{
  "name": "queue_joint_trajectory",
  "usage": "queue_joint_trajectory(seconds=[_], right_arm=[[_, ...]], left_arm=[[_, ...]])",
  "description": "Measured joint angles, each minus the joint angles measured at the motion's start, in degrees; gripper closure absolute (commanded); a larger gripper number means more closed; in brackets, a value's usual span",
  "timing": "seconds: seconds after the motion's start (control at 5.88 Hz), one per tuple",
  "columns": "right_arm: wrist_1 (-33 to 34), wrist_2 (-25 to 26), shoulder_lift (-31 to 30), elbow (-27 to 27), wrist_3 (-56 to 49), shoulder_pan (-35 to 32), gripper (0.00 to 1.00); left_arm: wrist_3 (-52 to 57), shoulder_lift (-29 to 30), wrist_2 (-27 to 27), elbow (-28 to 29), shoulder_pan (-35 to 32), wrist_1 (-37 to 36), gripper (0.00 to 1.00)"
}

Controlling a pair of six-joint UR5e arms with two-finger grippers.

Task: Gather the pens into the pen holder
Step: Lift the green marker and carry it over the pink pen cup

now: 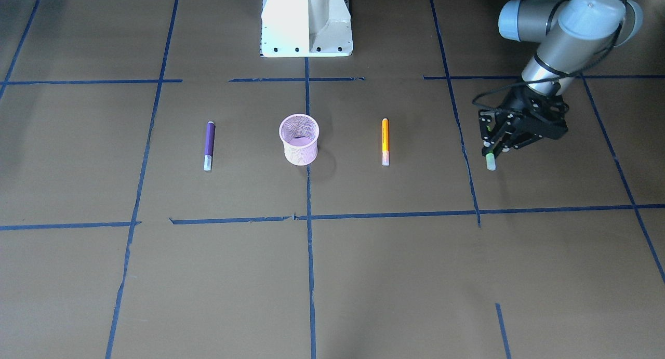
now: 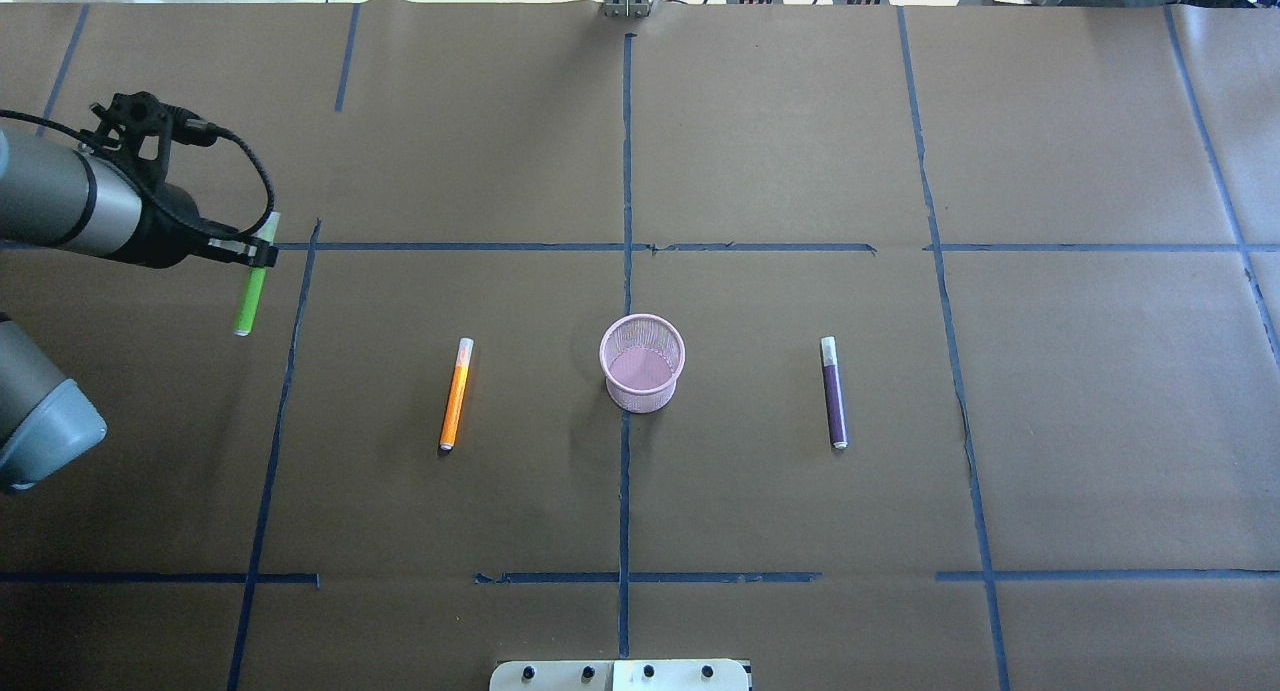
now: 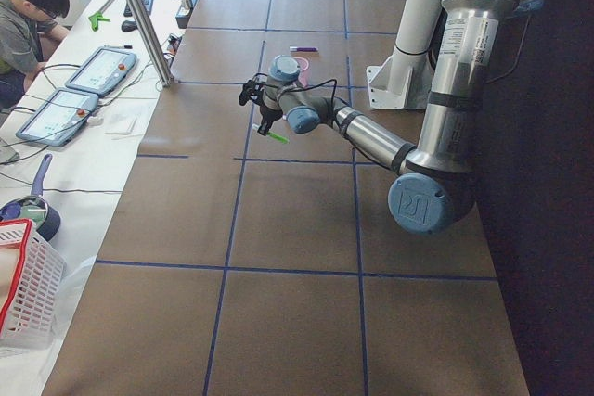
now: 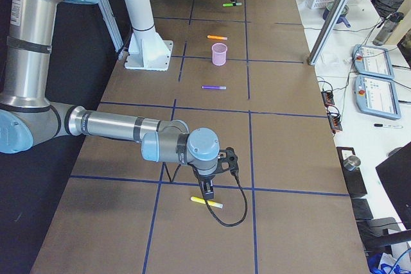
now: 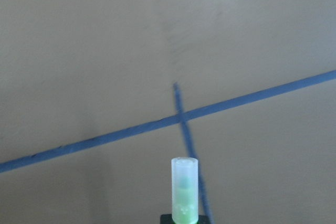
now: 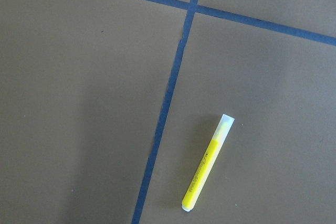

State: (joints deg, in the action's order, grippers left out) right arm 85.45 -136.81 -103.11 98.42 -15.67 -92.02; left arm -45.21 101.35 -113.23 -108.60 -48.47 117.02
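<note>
Pens [image 2: 455,396] look light, stiff, slick plastic; pinch mid-barrel, not the pale cap [image 5: 185,169]. Left pincer [image 2: 258,255] clenched on slim green highlighter pen [image 2: 248,296], far from small pink wire-mesh cup [image 2: 642,363]. Slim yellow highlighter pen [image 6: 207,163] lies on brown bench [image 2: 800,121] below right pincer [image 4: 209,187]; its grip, cannot tell.

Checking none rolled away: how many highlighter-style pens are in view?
4: green pen in the left gripper; orange pen left of the pink wire-mesh cup; purple pen right of it; yellow pen lying near the right gripper.
</note>
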Motion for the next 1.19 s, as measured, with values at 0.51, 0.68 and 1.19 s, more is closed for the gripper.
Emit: queue_joint_trajectory(seconds=[0.51,0.68,1.19], right_arm=[[0.0,-0.1,-0.4,0.7,0.0,0.0,0.0],[0.0,-0.1,-0.3,0.8,0.0,0.0,0.0],[0.0,-0.1,-0.1,0.8,0.0,0.0,0.0]], left_arm=[[-18.8,11.7,23.1,-1.8,15.3,-0.1,1.0],[-27.4,13.5,32.3,-1.7,20.3,-0.2,1.0],[-36.2,19.1,52.0,0.0,29.3,-0.6,1.0]])
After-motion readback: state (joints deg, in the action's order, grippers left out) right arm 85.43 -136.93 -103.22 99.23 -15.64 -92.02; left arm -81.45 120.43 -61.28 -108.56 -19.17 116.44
